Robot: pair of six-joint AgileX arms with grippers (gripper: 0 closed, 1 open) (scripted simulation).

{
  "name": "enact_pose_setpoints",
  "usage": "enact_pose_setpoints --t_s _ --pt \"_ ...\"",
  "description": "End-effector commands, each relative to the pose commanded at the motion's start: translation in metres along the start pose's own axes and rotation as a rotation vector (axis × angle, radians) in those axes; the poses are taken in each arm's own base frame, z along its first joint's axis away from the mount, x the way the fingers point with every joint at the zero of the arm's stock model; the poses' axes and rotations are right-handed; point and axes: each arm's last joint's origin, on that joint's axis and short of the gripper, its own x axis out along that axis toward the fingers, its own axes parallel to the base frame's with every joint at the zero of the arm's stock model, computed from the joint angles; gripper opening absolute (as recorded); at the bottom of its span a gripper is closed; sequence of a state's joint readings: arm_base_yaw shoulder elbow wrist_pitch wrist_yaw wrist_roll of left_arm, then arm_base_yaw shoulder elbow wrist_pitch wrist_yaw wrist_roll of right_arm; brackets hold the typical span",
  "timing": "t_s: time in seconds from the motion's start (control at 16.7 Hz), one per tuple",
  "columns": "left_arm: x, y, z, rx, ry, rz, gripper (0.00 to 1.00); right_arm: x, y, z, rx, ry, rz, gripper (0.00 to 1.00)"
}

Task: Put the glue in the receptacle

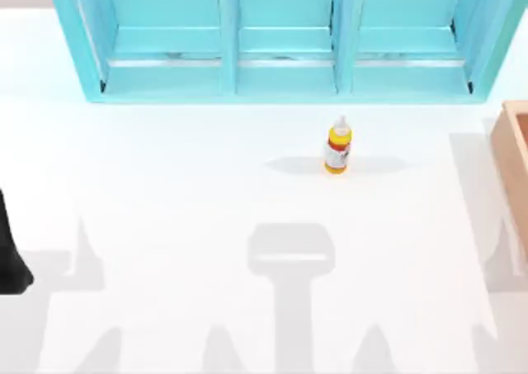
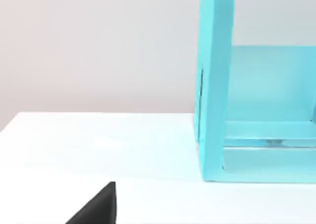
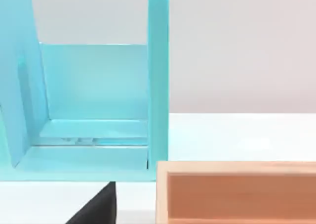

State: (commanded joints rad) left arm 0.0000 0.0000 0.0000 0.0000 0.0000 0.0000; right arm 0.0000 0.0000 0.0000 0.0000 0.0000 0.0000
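Note:
The glue, a small yellow bottle with a white pointed nozzle, a red band and a white label, stands upright on the white table, right of centre and just in front of the shelf unit. The receptacle, a light tan wooden box with a thick rim, sits at the table's right edge, partly cut off; the right wrist view shows its near wall close by. My left arm is parked at the far left edge, well away from the bottle. A black part of each gripper sits low in its own wrist view.
A big turquoise shelf unit with three compartments runs along the back of the table. Its left end faces the left wrist camera and its right end the right one. White tabletop lies around the bottle.

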Motion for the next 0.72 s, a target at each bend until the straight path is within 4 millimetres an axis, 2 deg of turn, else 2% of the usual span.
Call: enact_pose_setpoints --t_s 0.3,0.54,0.72 --pt "0.000 0.000 0.000 0.000 0.000 0.000 1.00 0.001 0.001 0.007 -0.035 0.034 0.028 1.00" --pt "0.000 0.000 0.000 0.000 0.000 0.000 1.00 0.011 0.004 0.031 -0.154 0.152 0.143 1.00" --pt "0.000 0.000 0.000 0.000 0.000 0.000 1.00 0.030 0.009 0.055 -0.269 0.268 0.287 1.00"
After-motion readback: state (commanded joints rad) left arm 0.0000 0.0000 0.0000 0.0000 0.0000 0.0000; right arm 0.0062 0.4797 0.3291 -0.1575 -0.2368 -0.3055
